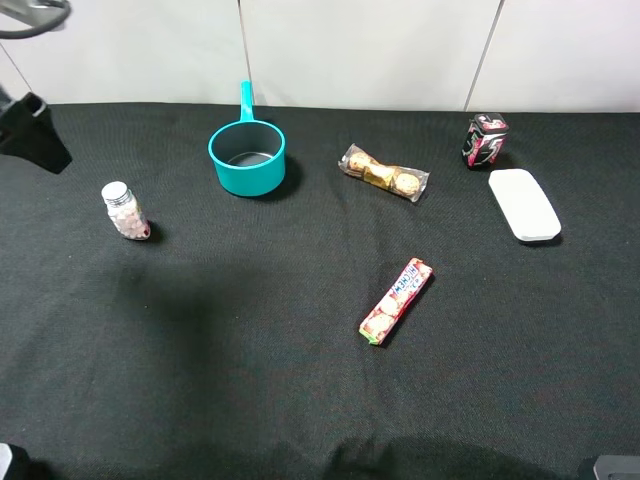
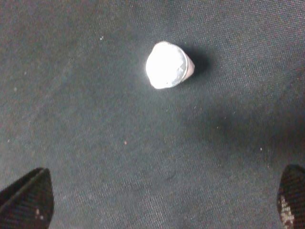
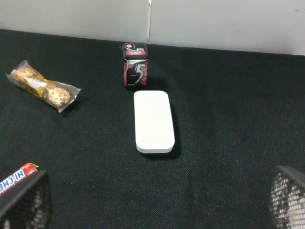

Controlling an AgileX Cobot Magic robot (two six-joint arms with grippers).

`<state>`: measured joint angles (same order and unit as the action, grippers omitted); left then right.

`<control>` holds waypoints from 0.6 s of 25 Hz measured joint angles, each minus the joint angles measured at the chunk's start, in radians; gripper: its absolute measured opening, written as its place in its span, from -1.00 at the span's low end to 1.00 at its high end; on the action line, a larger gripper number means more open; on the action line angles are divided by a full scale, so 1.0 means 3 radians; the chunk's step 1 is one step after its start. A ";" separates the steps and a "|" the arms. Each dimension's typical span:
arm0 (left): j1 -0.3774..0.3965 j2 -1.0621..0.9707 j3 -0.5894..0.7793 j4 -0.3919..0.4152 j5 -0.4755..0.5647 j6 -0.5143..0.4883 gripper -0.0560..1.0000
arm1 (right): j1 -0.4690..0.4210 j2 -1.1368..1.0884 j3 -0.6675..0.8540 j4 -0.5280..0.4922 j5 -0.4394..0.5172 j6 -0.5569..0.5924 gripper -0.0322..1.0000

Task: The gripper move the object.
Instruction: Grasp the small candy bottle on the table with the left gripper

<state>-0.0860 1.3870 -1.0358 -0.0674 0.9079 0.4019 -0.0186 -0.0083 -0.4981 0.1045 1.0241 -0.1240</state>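
Seen from above, a red candy roll [image 1: 396, 300] lies slantwise on the black cloth [image 1: 300, 400], nearest the camera and right of centre; farther back at the left stands the bottle [image 1: 124, 210], upright on the cloth, silver-white cap up and pink-and-white candies inside, with nothing touching it; level with it at the far right lies a flat white box [image 1: 523, 204]; beyond, near the middle, a clear pack of gold-labelled round cookies lies well apart from a teal pot [image 1: 247, 155], whose handle points to the pale wall [image 1: 370, 50]; a dark can [image 1: 485, 139] with pink markings stands just behind the box; a black part of the left arm [image 1: 30, 135] shows at the left edge, behind the bottle and clear of it.

From the left wrist, the left gripper [image 2: 159, 202] hangs above the cloth with its two dark fingertips [image 2: 26, 200] spread wide and nothing between them; the bottle [image 2: 166, 65] is seen cap-on from above, ahead of the tips and apart from both.

From the right wrist, the right gripper [image 3: 155, 200] is likewise spread wide and empty, its mesh-textured fingertips [image 3: 288, 198] at the frame's corners; the box [image 3: 153, 121] lies ahead of it, the can [image 3: 136, 65] just behind the box, the cookies [image 3: 43, 86] off to one side; the end of the candy roll [image 3: 16, 177] shows beside one fingertip.
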 joint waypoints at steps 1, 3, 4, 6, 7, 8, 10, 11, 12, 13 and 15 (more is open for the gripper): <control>-0.0024 0.0063 -0.0040 0.0003 0.0000 0.0000 0.98 | 0.0000 0.0000 0.0000 0.0000 0.0000 0.0000 0.41; -0.0075 0.0183 -0.0124 0.0007 0.0004 -0.0024 0.98 | 0.0000 0.0000 0.0000 0.0000 0.0000 0.0000 0.41; -0.0100 0.0253 -0.0163 0.0021 0.0011 -0.0051 0.98 | 0.0000 0.0000 0.0000 0.0000 0.0000 0.0000 0.41; -0.0164 0.0385 -0.0259 0.0087 0.0056 -0.0107 0.98 | 0.0000 0.0000 0.0000 0.0000 0.0000 0.0000 0.41; -0.0198 0.0454 -0.0308 0.0136 0.0071 -0.0147 0.98 | 0.0000 0.0000 0.0000 0.0000 0.0000 0.0000 0.41; -0.0225 0.0522 -0.0349 0.0184 0.0093 -0.0192 0.98 | 0.0000 0.0000 0.0000 0.0000 0.0000 0.0000 0.41; -0.0282 0.0632 -0.0435 0.0255 0.0121 -0.0268 0.98 | 0.0000 0.0000 0.0000 0.0000 0.0000 0.0000 0.41; -0.0296 0.0680 -0.0459 0.0277 0.0132 -0.0300 0.98 | 0.0000 0.0000 0.0000 0.0000 0.0000 0.0000 0.41; -0.0304 0.0723 -0.0482 0.0292 0.0135 -0.0318 0.98 | 0.0000 0.0000 0.0000 0.0000 0.0000 0.0000 0.41; -0.0312 0.0757 -0.0499 0.0296 0.0135 -0.0334 0.98 | 0.0000 0.0000 0.0000 0.0000 0.0000 0.0000 0.41; -0.0315 0.0828 -0.0512 0.0308 0.0141 -0.0374 0.98 | 0.0000 0.0000 0.0000 0.0000 0.0000 0.0000 0.41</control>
<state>-0.1805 1.6355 -1.1895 0.0249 0.9503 0.2896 -0.0186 -0.0083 -0.4981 0.1045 1.0241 -0.1240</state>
